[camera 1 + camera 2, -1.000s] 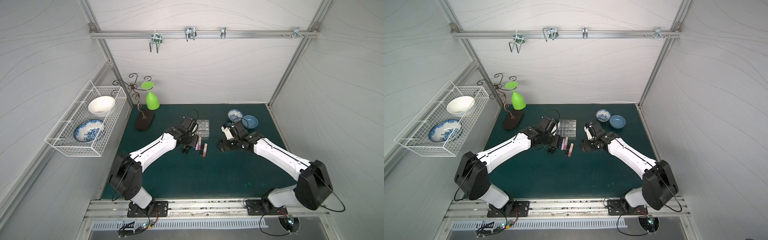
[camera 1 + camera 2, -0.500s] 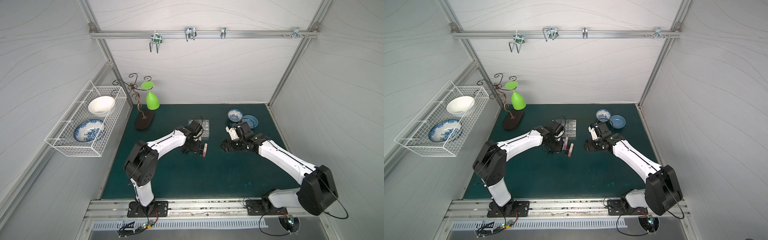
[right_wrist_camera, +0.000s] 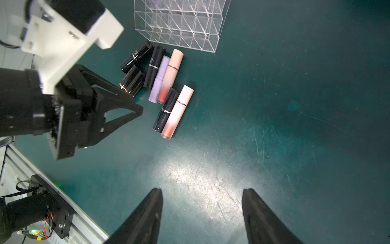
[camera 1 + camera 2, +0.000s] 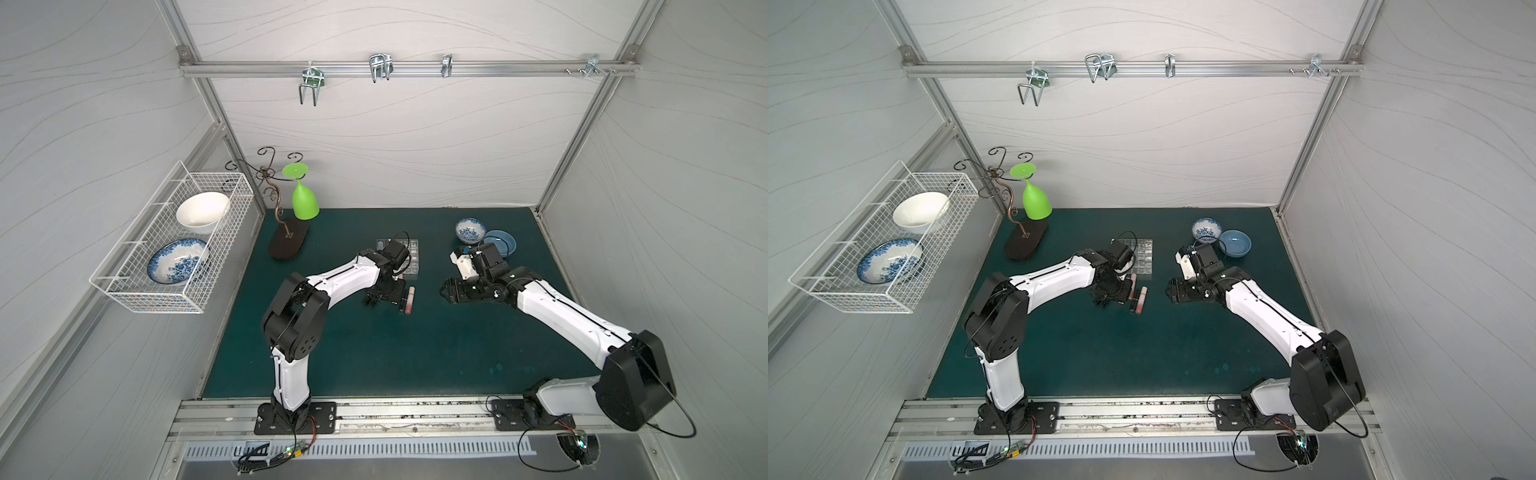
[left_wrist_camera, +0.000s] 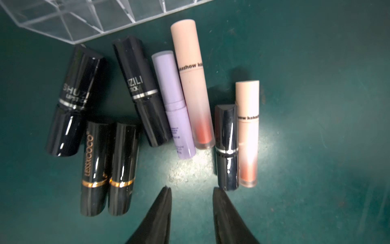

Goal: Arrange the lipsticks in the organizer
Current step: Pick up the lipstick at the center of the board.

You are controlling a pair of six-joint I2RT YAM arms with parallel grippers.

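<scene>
Several lipsticks lie side by side on the green mat just in front of the organizer [image 5: 88,19], a clear gridded box [image 4: 412,258] [image 3: 179,23]. Among them are glossy black tubes [image 5: 71,101] [image 5: 226,147], a gold-banded pair [image 5: 95,169], a lilac tube [image 5: 175,105] and two peach ones [image 5: 190,80] [image 3: 177,109]. My left gripper [image 5: 192,191] [image 4: 390,296] hovers low at the near end of the row, open narrowly, with bare mat between its fingertips. My right gripper [image 3: 201,191] [image 4: 449,291] is open wider, empty, to the right of the lipsticks.
Two small bowls [image 4: 470,231] [image 4: 500,249] sit at the back right, close to the right wrist. A green glass hangs on a metal stand [image 4: 291,245] at the back left. A white wire basket [image 4: 166,257] with bowls hangs on the left wall.
The left gripper's jaws have narrowed and it has shifted right and nearer the lipsticks as the arm swung round. The right gripper has closed a little and drifted slightly right.
</scene>
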